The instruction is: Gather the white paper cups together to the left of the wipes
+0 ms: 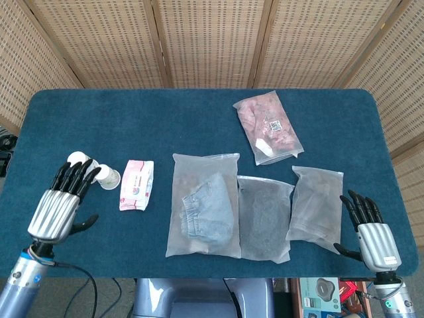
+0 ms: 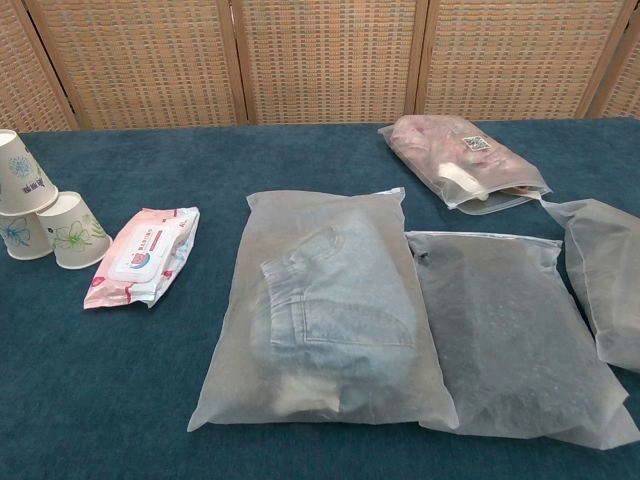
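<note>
White paper cups (image 2: 40, 215) sit clustered at the far-left part of the table, upside down. In the chest view two stand side by side with a third resting on top, all touching. Floral print on the sides. The wipes (image 2: 142, 255), a pink and white pack, lie just right of the cups, label up, close to them but not touching.

My left hand (image 1: 61, 202) hangs on the near side of the cups at the table's left edge, holding nothing, fingers (image 1: 74, 175) spread and pointing far, tips overlapping the cups in the head view. Can't tell if they touch. It's outside the chest view.

My right hand (image 1: 371, 233) is at the near right corner, fingers apart, nothing in it, just right of a frosted bag.

Right of the wipes lies a big frosted bag with denim jeans (image 2: 330, 310) inside. Next to it, touching or slightly overlapping, is a frosted bag with dark fabric (image 2: 500, 335), then a third frosted bag (image 1: 316, 207) further right with something dark in it. At the far side lies a clear bag of pink clothing (image 2: 460, 160) with a QR label. Everything rests on the blue table cloth (image 2: 200, 165). Woven screen panels (image 1: 212, 40) stand behind.
</note>
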Controlling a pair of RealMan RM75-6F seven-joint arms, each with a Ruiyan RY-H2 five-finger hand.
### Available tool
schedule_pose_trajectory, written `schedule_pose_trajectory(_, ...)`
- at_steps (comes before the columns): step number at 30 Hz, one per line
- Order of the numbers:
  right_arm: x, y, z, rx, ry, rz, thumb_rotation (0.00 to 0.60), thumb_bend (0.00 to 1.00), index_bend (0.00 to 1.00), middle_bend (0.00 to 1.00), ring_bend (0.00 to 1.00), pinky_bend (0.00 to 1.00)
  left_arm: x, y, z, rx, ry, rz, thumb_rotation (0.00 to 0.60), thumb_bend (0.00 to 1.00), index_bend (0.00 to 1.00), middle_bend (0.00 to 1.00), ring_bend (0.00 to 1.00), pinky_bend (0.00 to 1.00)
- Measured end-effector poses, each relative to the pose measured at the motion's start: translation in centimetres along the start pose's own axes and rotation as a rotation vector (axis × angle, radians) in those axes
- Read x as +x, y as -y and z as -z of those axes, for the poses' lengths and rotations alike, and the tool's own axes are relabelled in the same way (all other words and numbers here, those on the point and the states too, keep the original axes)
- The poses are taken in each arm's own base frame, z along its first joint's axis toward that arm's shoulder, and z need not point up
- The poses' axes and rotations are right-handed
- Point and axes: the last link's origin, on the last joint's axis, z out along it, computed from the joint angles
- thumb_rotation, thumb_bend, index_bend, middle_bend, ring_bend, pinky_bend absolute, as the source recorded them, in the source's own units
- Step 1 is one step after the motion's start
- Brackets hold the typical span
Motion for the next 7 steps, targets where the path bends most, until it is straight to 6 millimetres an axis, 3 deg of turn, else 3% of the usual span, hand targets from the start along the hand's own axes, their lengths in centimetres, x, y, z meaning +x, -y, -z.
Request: schedule_pose_trajectory(7,-0.2,0.2,-0.1,0.004,0.0,0.013,0.6,0.09,0.0,0.0,0.0,0.0,-5.5,0.5,4.7,0.078,-0.005,-0.007,0.6,0.23,0.01,0.0,0.0,0.0)
